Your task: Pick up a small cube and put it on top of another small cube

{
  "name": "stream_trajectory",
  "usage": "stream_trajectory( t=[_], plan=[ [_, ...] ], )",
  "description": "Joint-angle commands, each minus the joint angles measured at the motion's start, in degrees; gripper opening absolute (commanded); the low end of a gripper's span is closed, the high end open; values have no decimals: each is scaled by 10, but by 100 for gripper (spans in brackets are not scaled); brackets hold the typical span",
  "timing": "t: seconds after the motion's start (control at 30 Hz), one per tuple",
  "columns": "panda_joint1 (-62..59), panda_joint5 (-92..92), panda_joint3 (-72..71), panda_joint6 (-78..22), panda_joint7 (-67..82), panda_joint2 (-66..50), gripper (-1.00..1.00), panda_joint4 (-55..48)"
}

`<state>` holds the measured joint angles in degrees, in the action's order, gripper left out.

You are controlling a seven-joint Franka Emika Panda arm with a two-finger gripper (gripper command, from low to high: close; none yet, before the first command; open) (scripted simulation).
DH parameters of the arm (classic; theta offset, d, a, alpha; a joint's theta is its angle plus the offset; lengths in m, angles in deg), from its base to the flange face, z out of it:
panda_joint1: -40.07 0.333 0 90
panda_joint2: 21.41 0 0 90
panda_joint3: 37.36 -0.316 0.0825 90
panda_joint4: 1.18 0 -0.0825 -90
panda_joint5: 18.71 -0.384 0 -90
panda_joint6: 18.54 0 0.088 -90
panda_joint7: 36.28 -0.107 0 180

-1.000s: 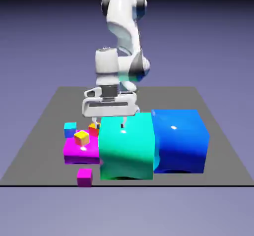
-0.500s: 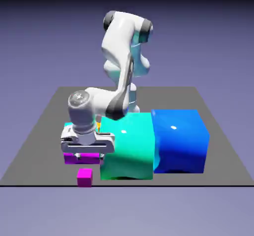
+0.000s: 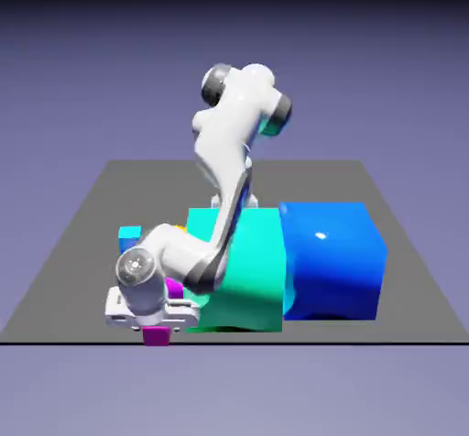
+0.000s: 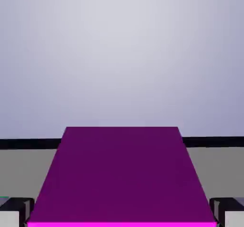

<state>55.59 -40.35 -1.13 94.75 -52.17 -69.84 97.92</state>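
Note:
The small magenta cube sits on the grey table at its front edge, toward the exterior view's left. My gripper is down over it, and the white hand covers the cube's top. In the hand view the cube fills the space between the two grey fingertips, which press against its sides. The gripper is shut on it. The tiny cyan cube shows behind the arm, farther back on the left.
A big teal block stands right beside the hand, with a big blue block next to it. A sliver of the flat magenta slab shows behind the wrist. The table's front edge runs just below the cube.
The hand has come down and forward from above the slab to the small magenta cube at the front edge. The jaws have closed from wide open onto it.

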Motion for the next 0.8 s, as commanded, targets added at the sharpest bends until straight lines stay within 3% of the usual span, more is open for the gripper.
stream_trajectory(
  t=[0.0,0.1,0.43,0.77],
  plan=[
    [3,10,8,-25,-5,13,-100,-13],
    [31,23,13,-52,20,25,-100,-20],
    [-67,101,-11,-55,-220,233,-100,107],
    [-213,162,-98,-84,-344,441,-100,271]
  ],
)
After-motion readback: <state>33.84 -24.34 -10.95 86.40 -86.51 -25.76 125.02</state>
